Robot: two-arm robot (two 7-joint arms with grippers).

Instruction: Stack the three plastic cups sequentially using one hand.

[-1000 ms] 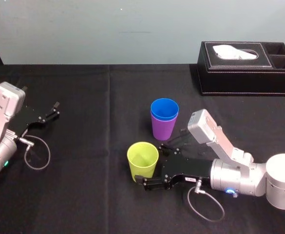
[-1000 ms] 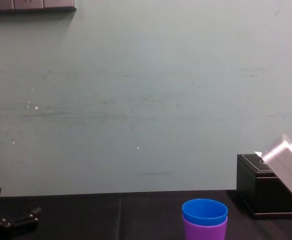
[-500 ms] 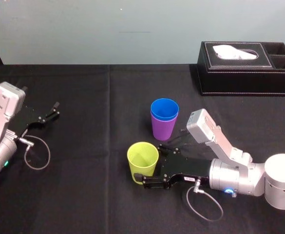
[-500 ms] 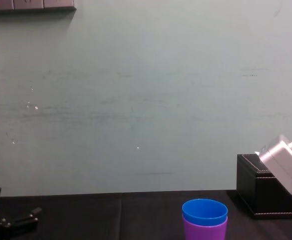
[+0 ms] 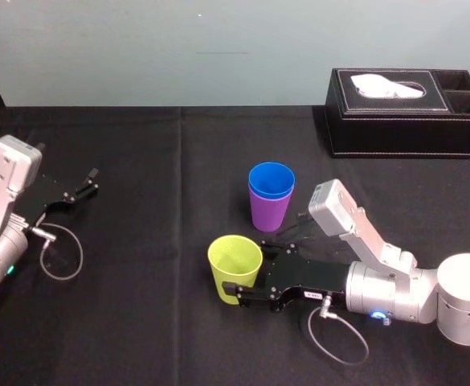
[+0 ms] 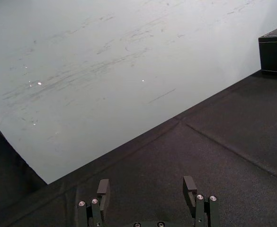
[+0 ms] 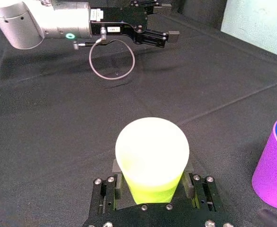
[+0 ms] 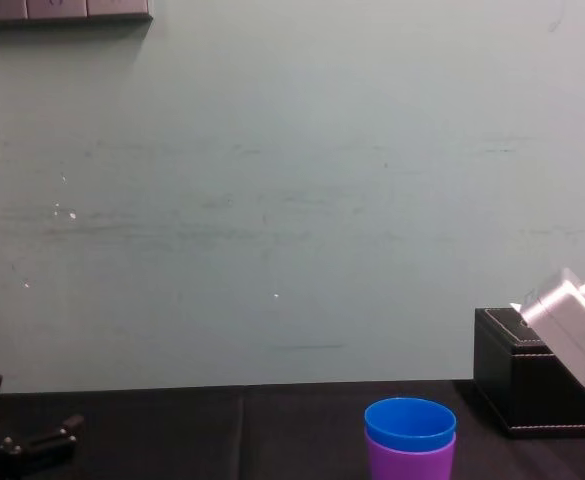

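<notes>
Head view: right claw (image 5: 243, 270) clamped on yellow-green cup (image 5: 235, 257) — upright (mouth up), long axis vertical.

The smooth tapered blue plastic cup (image 5: 271, 177) sits nested upright in the tapered purple plastic cup (image 5: 268, 214), rim showing above it; at seven o'clock from that pair, near but apart, is the tapered yellow-green plastic cup (image 5: 235, 267), mouth up; the black slim-fingered right gripper (image 7: 152, 171) reaches in from four o'clock, fingers pressed against the cup's opposite sides.
</notes>
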